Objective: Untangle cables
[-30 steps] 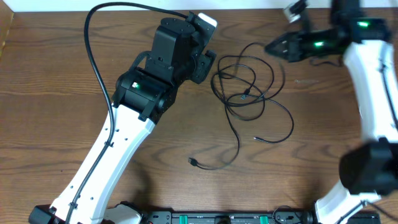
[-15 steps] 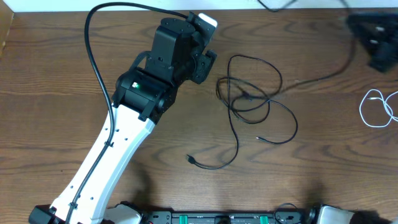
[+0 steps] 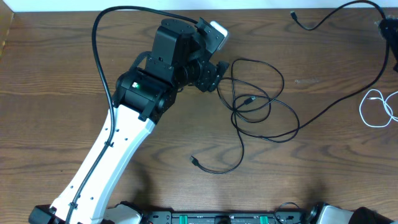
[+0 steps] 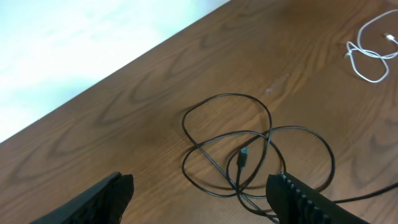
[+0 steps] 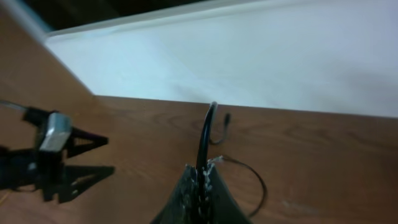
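Big change: the right arm has swung away from the knot to about 2 o'clock on the brown wooden bench, dragging a long thin black cable with it; that cord now trails from the pile towards the 3 o'clock edge, so I'd say one strand is mostly pulled free. A small white cable has turned up at 3 o'clock too, well apart from the rest. What's left is a loose tangle of thin black cable loops just right of centre; the left arm has nudged up to its 9 o'clock side. The left jaws are wide apart, holding nothing; the right jaws are pinched together on the long thin black cable.
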Tool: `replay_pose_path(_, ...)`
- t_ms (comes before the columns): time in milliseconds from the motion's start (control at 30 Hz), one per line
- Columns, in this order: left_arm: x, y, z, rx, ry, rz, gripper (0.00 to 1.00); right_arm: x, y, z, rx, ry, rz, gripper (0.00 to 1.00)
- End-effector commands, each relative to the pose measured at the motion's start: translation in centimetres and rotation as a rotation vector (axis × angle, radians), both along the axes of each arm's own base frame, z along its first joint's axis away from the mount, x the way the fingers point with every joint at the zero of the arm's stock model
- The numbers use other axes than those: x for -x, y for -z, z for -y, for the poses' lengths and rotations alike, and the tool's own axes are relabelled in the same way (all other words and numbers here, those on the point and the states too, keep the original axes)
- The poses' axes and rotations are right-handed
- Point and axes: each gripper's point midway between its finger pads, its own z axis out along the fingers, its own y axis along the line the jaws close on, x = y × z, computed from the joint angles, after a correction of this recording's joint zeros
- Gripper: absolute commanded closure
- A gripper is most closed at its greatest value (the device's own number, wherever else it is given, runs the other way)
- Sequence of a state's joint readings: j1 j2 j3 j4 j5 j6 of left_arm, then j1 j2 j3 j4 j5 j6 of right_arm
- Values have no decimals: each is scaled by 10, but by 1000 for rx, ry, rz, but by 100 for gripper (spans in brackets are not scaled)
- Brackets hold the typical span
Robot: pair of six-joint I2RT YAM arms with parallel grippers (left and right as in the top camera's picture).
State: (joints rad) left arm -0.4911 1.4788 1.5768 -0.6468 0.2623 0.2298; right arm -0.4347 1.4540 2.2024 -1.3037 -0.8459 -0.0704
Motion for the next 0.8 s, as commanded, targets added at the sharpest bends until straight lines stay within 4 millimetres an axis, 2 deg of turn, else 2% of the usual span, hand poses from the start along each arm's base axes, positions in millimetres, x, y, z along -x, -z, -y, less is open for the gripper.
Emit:
replay_pose_path(0,7,-9,3,17,46,19,26,-8,16,25,67,122,-62,99)
replay_pose_path(200,4,-4,5,12,47,8,26,-19,59,43,83,166,-229,99)
replay_pose_path(367,4,-3,5,7,51,11,26,-28,86,60,101,223,-334,99)
replay_pose_path(467,4,-3,5,0,57,18,26,-32,100,60,88,206,-387,99)
replay_pose_path(667,3,-4,5,-3,61,25,26,-44,113,43,109,157,-424,99)
replay_pose_path(767,3,-4,5,-3,61,26,26,-54,127,37,123,159,-473,99)
